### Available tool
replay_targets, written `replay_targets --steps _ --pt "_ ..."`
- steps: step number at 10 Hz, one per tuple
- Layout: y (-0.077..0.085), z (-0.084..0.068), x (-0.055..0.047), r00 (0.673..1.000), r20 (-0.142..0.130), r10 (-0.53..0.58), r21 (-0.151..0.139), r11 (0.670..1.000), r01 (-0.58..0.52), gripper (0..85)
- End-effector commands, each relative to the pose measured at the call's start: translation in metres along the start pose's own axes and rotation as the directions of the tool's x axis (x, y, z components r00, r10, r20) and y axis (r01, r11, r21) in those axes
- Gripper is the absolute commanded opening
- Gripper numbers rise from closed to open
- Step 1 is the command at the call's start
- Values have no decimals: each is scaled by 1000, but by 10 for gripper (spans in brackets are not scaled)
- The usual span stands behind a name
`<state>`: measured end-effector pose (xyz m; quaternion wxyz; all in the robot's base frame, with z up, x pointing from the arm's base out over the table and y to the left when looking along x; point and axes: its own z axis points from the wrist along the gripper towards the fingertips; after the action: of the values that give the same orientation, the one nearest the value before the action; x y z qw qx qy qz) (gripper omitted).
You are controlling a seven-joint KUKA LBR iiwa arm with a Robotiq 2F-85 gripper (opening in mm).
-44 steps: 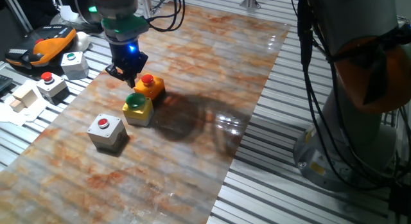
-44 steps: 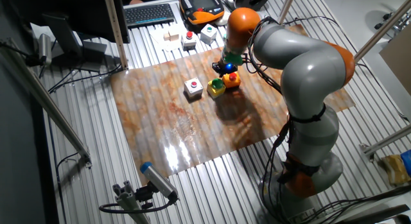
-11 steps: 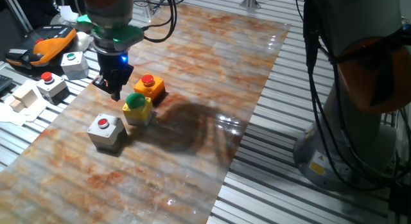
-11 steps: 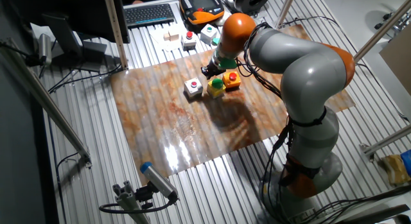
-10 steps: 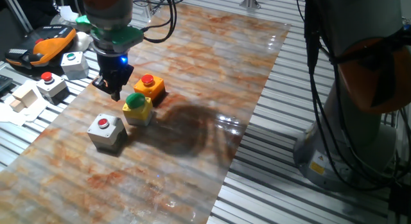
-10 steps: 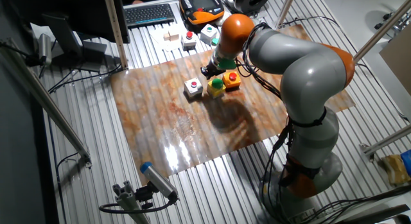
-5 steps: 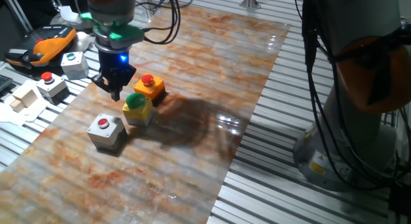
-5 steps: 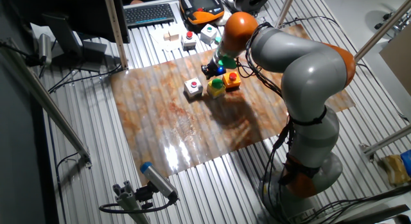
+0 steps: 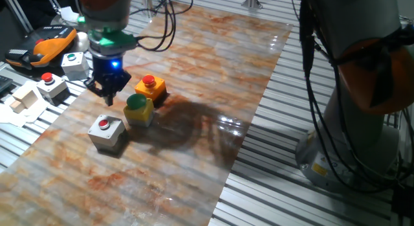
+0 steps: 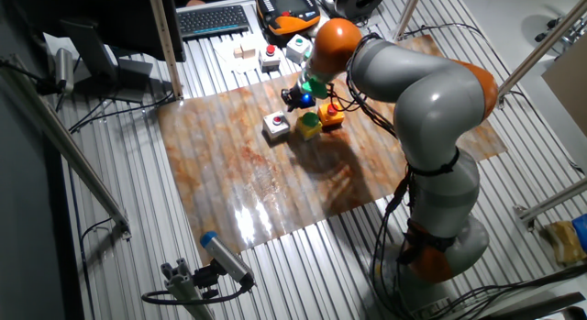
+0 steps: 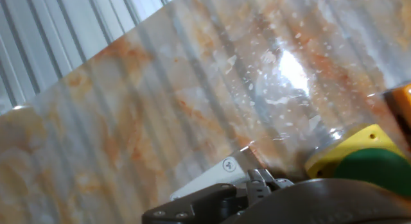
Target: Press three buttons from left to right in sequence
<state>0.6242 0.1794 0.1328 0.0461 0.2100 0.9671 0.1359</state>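
Evidently the first step is in hand: the dark two-finger gripper (image 9: 107, 93) hangs above the marbled orange-and-white table mat (image 9: 194, 70), between the row of boxes and the mat's far edge, just behind the grey cube box with the small red round button (image 9: 105, 132); that box is the leftmost of the three as the other fixed view shows the row, so it should be the first one pressed; I judge that no press is under way, since the fingertips stand clear of every button.

Beside the grey box sits the yellow cube box with the larger green round button (image 9: 138, 108), and touching or nearly touching that one, the orange cube box with the red round button (image 9: 150, 86); all three sit close together on the mat in a short slanted line; in the hand view a corner of the yellow box, its green button and a sliver of the orange box show at the right edge.

The fingers are closed, and nothing appears to be held.

Next, by my reading, the gripper needs to shift over the grey box's red button, centre on it, then come straight down; the yellow box is near, so a slanted approach risks nudging it.
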Motion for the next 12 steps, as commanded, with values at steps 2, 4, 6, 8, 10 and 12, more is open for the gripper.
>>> replay_targets --steps 2,4,6,8,10,12 --pt "-3 -2 -3 1000 -1 -3 23 1000 3 0" --pt "-6 -5 -2 999 -19 26 19 999 -26 0" --pt "-6 -5 -2 999 -31 33 33 999 -32 0" --pt "-6 -5 -2 1000 21 22 105 994 -25 0" --pt "-6 -5 -2 999 34 9 160 987 -14 0" --pt "-6 -5 -2 1000 27 0 183 983 -5 0"
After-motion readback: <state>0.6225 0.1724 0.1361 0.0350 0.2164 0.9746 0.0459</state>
